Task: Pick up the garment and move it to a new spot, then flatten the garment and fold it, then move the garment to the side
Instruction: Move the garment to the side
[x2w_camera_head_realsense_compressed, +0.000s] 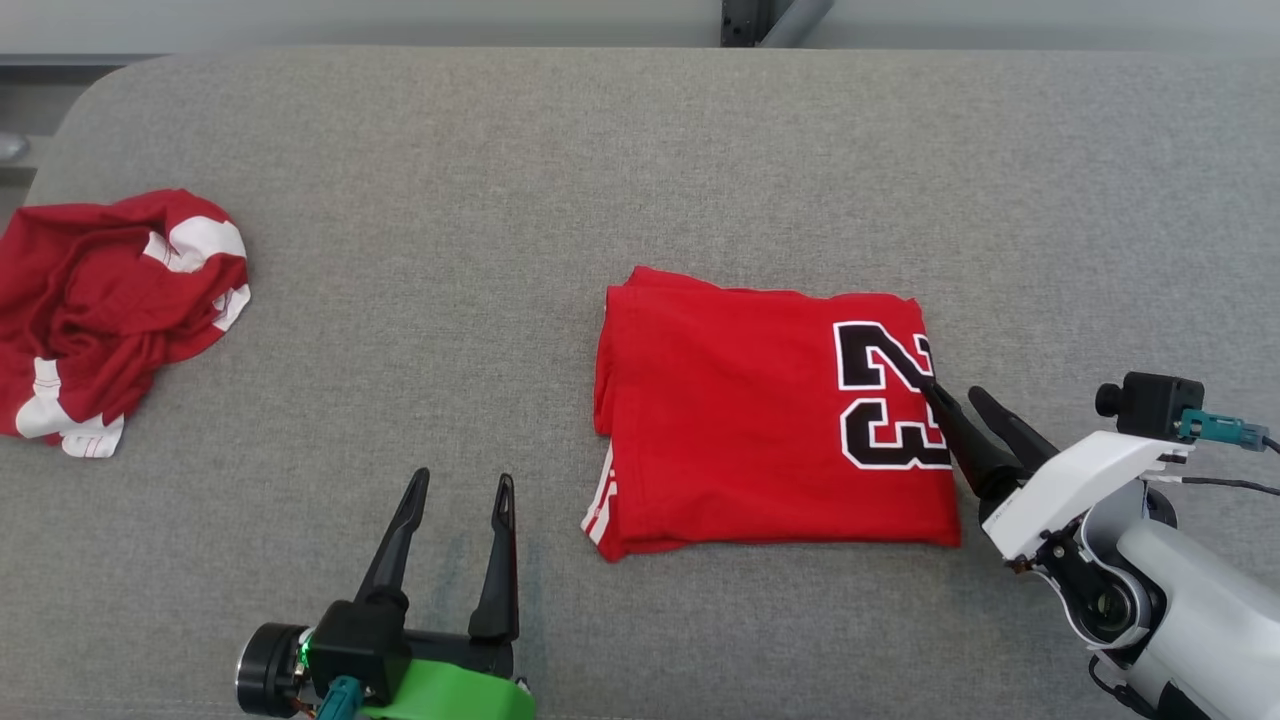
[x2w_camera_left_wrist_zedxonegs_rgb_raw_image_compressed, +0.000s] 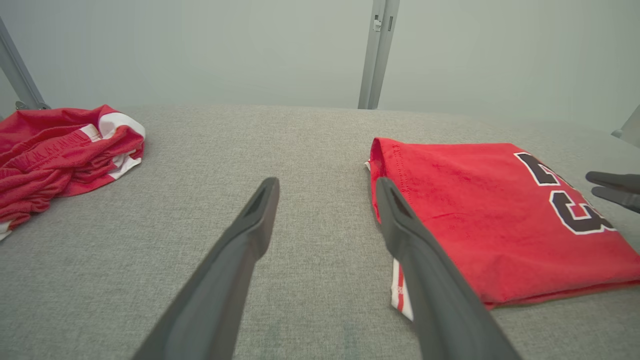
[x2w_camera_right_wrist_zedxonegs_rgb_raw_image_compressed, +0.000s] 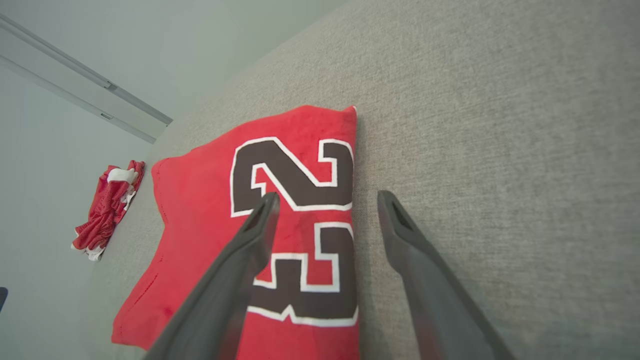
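A grey fabric-covered surface (x2w_camera_head_realsense_compressed: 640, 150), rounded at its far left corner, is shown spanning the head view; a crumpled red-and-white cloth heap (x2w_camera_head_realsense_compressed: 115, 310) is seen lying at its left edge, partly hanging past it; a metal upright (x2w_camera_left_wrist_zedxonegs_rgb_raw_image_compressed: 378, 55) is seen behind the far edge, set against a pale wall (x2w_camera_left_wrist_zedxonegs_rgb_raw_image_compressed: 200, 50); a pale rail (x2w_camera_right_wrist_zedxonegs_rgb_raw_image_compressed: 85, 82) is shown crossing that wall in the right wrist view.

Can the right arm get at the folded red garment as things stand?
Probably yes: the right end effector stands open right at the folded garment's numbered edge, one finger over the cloth, and nothing lies between them.
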